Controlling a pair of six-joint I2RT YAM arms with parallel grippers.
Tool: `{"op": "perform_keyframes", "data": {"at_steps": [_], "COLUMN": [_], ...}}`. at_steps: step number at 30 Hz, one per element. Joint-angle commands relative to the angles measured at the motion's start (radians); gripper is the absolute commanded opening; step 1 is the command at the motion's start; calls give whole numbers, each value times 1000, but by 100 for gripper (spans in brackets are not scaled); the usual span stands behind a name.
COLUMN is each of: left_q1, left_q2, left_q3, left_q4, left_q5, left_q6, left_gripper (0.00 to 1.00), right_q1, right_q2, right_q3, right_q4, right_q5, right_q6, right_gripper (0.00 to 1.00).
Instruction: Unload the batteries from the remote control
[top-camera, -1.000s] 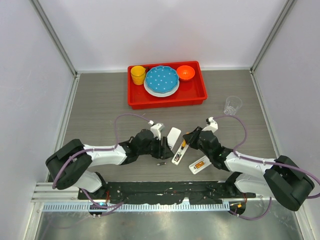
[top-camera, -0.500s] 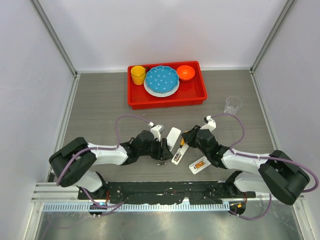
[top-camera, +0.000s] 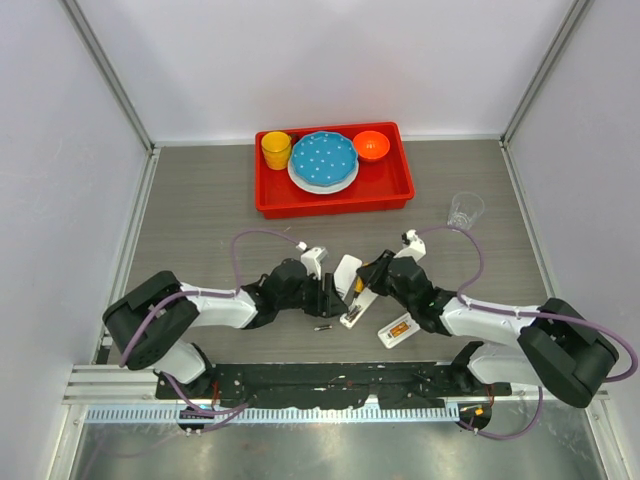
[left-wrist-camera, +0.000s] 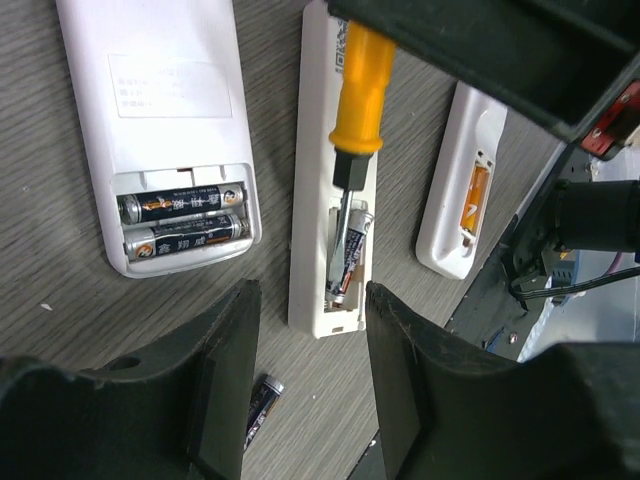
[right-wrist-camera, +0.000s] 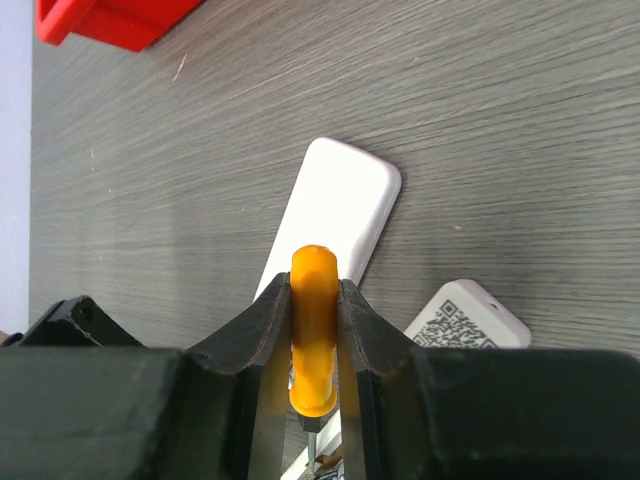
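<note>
Orange-handled screwdriver (left-wrist-camera: 362, 95) is clamped in the R gripper (right-wrist-camera: 314, 345), jaws tight on the handle. Vs 1 s ago, the R arm has slid left toward the narrow remote (left-wrist-camera: 318, 150), so the blade now reaches into its bay, alongside the battery (left-wrist-camera: 347, 258) there. L gripper (left-wrist-camera: 310, 300) has barely shifted. It hovers half open w/ nothing held, fingers either side of that remote's near end. Prob. the pry is just starting, as the cell is still seated. One loose battery (left-wrist-camera: 262, 404) lies on the table (left-wrist-camera: 50, 260) by the L finger. Another two batteries (left-wrist-camera: 185, 222) sit in the wide remote (left-wrist-camera: 150, 90). So approx. one of four is out.
</note>
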Motion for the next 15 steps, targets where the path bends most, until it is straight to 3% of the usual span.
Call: {"op": "perform_keyframes", "data": {"at_steps": [1,15], "left_q1": [12,15], "left_q2": [-46,-39], "left_q3": [9,9], "left_q4": [18,-15], "left_q5": [13,14], "left_q6": [8,20], "left_gripper": [49,49], "right_q1": [26,64], "right_q2": [43,14], "right_q3": [91,258], "right_q4": [-77,-367], "right_q5": [-6,109], "right_q6": [-68,-359], "right_gripper": [1,2]}}
